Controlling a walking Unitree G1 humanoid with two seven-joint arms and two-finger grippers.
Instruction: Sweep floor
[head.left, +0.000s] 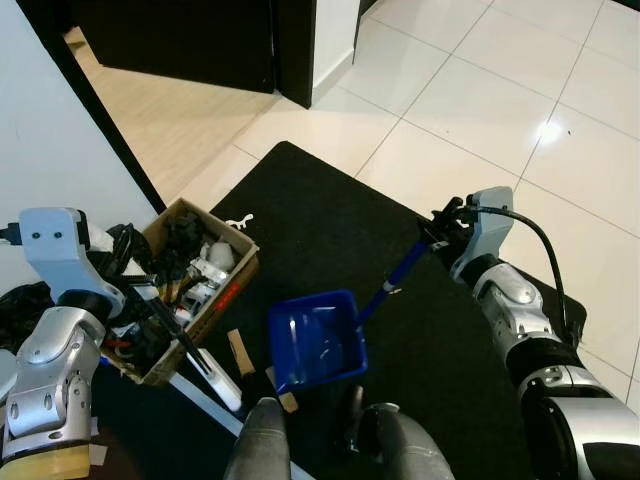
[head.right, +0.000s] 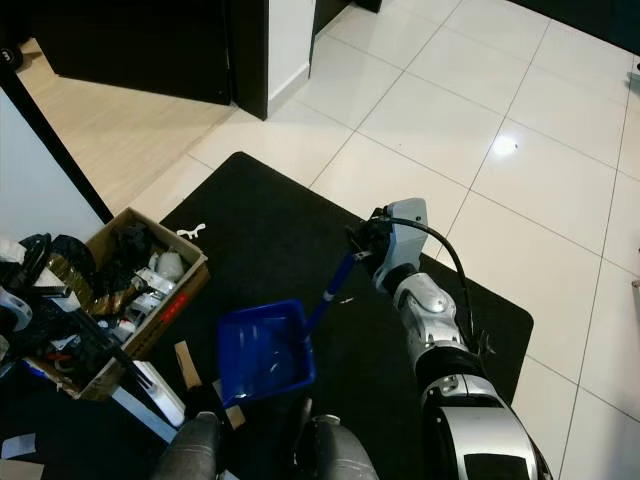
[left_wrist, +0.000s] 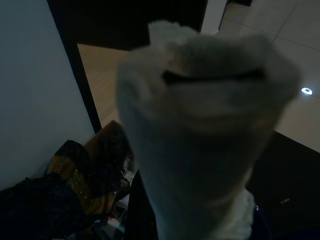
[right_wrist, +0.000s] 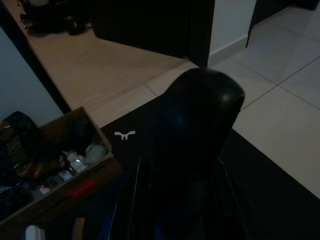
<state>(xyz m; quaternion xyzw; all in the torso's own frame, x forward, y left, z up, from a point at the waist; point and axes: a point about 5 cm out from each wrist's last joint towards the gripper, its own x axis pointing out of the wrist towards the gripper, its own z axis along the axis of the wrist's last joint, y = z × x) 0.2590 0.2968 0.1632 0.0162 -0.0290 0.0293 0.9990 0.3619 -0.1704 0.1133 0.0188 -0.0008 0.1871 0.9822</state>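
The right gripper (head.left: 440, 232) is clenched around the top of the long blue handle (head.left: 392, 280) of a blue plastic dustpan (head.left: 316, 340), out ahead of the robot over a black floor mat (head.left: 330, 225). The dustpan's pan rests low on the mat, just in front of the robot's two grey legs (head.left: 262, 440), with its handle slanting up and to the right to the gripper. In the right wrist view a dark rounded shape (right_wrist: 197, 125) blocks the middle, so the fingers themselves are hard to make out there.

The left gripper (head.left: 150, 310) reaches toward an open brown cardboard box (head.left: 215, 290) crammed with mixed clutter — whether its fingers are released or closed I cannot tell. The left wrist view is blocked by a blurred pale fuzzy object (left_wrist: 205, 130) close to the lens.

The box sits at the mat's left edge, beside a white wall (head.left: 60, 150). Glossy white floor tiles (head.left: 500, 90) lie beyond the mat, and pale wooden flooring (head.left: 170, 110) runs toward a dark doorway (head.left: 190, 40).
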